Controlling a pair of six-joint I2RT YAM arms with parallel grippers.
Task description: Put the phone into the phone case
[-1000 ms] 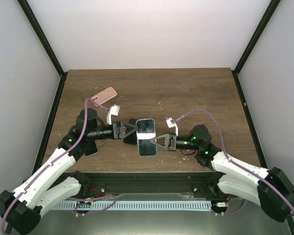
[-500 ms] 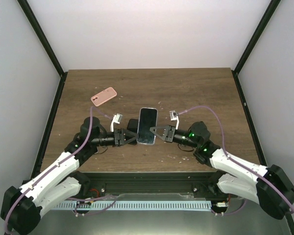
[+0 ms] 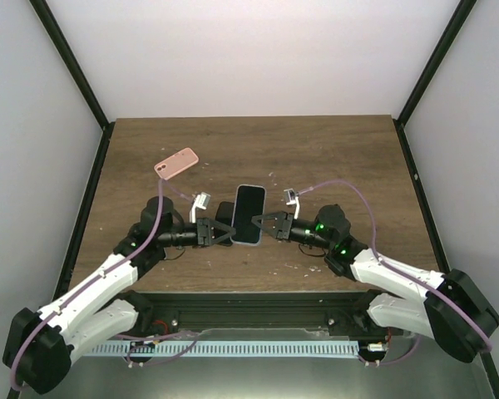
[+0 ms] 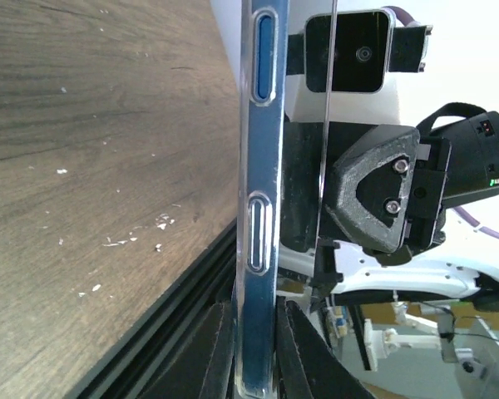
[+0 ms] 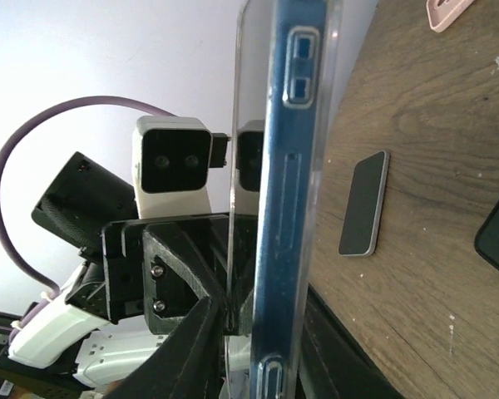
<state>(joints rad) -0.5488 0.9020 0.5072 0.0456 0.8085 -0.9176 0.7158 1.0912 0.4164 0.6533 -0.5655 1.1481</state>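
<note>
Phone (image 3: pixel 249 212) in clear case (image 4: pixel 258 249), we've got left fingers (image 4: pixel 209 353) clamped on it at 9 o'clock, right fingers (image 5: pixel 198 353) closing around it at 3.

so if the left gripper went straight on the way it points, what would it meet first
The left gripper is shut on the phone at its near edge, so the phone is what it meets. Straight past it, the right gripper faces it, closing around the opposite edge, so probably that next.

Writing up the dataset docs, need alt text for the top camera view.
A phone is held over the middle of a wooden table, the left gripper pinching one of its long edges and the right gripper closing around the other. A pink case lies at the far left.
</note>
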